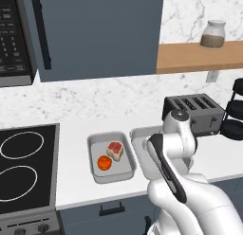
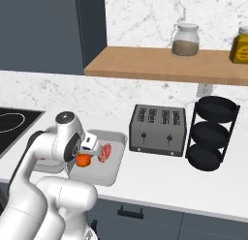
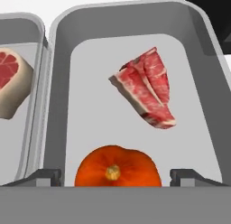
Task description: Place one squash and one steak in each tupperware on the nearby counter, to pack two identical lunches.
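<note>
End effector point(image 3: 115, 175), fingers spread around the second squash point(image 3: 117, 166), hovers in the right tupperware point(image 3: 198, 83) beside its steak point(image 3: 146, 90); releasing and withdrawing apparently remains.

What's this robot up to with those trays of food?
It is packing two lunches on the white counter. The left tupperware holds a squash and a steak. Over the right tupperware, its open gripper straddles a second squash beside the other steak.

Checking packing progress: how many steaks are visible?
2. One steak lies in the left container; the other steak lies in the right container, beyond a squash.
</note>
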